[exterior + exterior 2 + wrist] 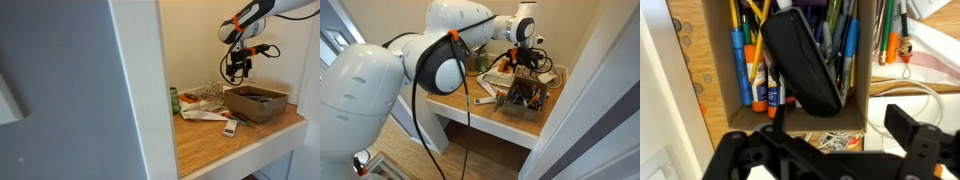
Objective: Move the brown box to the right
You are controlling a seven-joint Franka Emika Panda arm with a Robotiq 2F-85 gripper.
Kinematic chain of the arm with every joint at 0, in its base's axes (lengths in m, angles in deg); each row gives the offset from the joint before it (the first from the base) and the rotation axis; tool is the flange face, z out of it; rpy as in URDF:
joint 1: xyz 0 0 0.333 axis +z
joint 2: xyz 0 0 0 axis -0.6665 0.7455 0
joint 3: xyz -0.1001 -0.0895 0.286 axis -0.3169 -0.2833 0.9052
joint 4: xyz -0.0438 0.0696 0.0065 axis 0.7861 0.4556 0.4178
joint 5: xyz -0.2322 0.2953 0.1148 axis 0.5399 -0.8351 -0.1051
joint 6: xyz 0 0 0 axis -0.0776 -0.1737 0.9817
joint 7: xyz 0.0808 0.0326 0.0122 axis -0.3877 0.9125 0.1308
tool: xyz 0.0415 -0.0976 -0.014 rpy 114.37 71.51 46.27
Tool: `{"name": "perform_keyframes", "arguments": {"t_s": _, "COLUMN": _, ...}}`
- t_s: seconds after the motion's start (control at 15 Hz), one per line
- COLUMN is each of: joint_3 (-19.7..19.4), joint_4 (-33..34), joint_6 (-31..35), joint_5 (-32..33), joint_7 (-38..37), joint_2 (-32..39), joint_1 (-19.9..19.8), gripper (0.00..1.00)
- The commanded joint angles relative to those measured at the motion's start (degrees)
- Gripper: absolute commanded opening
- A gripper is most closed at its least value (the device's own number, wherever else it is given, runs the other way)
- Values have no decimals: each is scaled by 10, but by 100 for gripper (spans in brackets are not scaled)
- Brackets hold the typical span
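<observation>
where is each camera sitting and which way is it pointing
Exterior view: above desk height beside a white panel, facing across the wooden desk at the brown box; shows the gripper above it.
Exterior view: high behind the arm, looking down at the desk; the arm fills the foreground.
Wrist view: looks down into the box at pens and a black case; spread fingers at the bottom.
Shared: all three show the box.
</observation>
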Motion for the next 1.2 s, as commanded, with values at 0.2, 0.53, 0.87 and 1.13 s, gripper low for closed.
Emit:
{"name": "perform_keyframes", "arguments": {"t_s": 0.2, "joint_3": -1, "joint_4": -181, "joint_6": 47, "joint_5": -9, "joint_7": -90, "joint_2": -130, "joint_1": 19, "gripper": 100}}
{"name": "perform_keyframes", "arguments": {"t_s": 0.53, "joint_3": -21, "joint_4": -300, "joint_6": 82, "joint_5": 0, "joint_7": -201, "joint_2": -220, "joint_1": 55, "gripper": 100}}
{"name": "perform_keyframes", "arguments": {"t_s": 0.87, "joint_3": -18, "joint_4": -299, "joint_6": 65, "joint_5": -4, "joint_7": -218, "joint_2": -222, "joint_1": 64, "gripper": 100}}
{"name": "perform_keyframes", "arguments": {"t_s": 1.13, "joint_3": -20, "joint_4": -296, "joint_6": 65, "joint_5": -4, "joint_7": -217, "joint_2": -218, "joint_1": 63, "gripper": 100}}
